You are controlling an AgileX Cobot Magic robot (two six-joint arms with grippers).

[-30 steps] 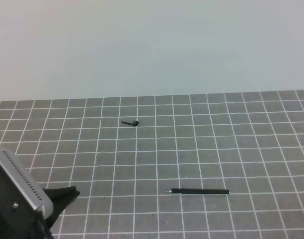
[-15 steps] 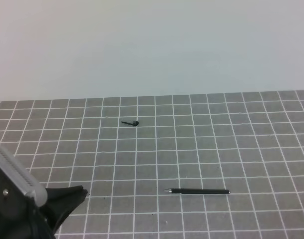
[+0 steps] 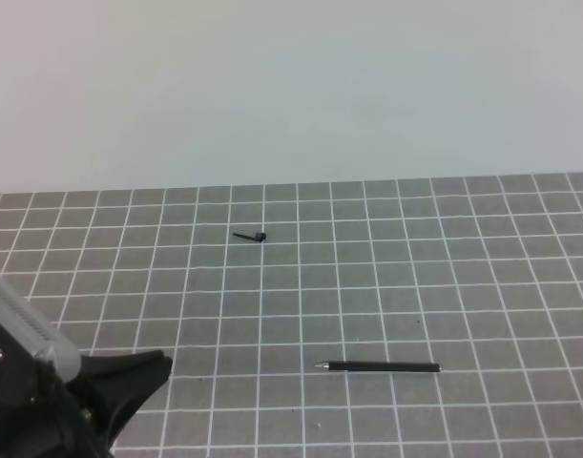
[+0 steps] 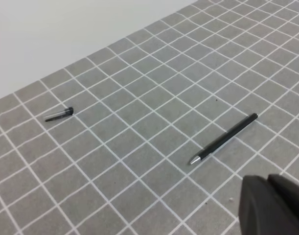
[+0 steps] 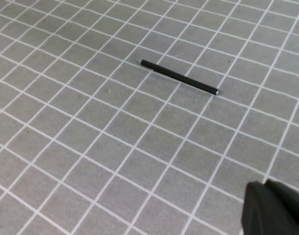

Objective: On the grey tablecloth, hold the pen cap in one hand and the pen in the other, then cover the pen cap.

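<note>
The left gripper (image 3: 148, 367) has crept rightward at the lower left of the frame; its jaws' state I cannot tell. The pen (image 3: 379, 366) lies lower centre and the pen cap (image 3: 252, 236) upper centre on the grey tablecloth (image 3: 482, 267), both ungrasped. The approach is only beginning.

One pen (image 3: 379, 366), one pen cap (image 3: 251, 236).

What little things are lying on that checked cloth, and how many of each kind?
Pens: 1, the pen, lying flat.
Caps: 1, the pen cap, lying apart from it, farther back.
Total: 2 loose things on the grey tablecloth, both black.
</note>
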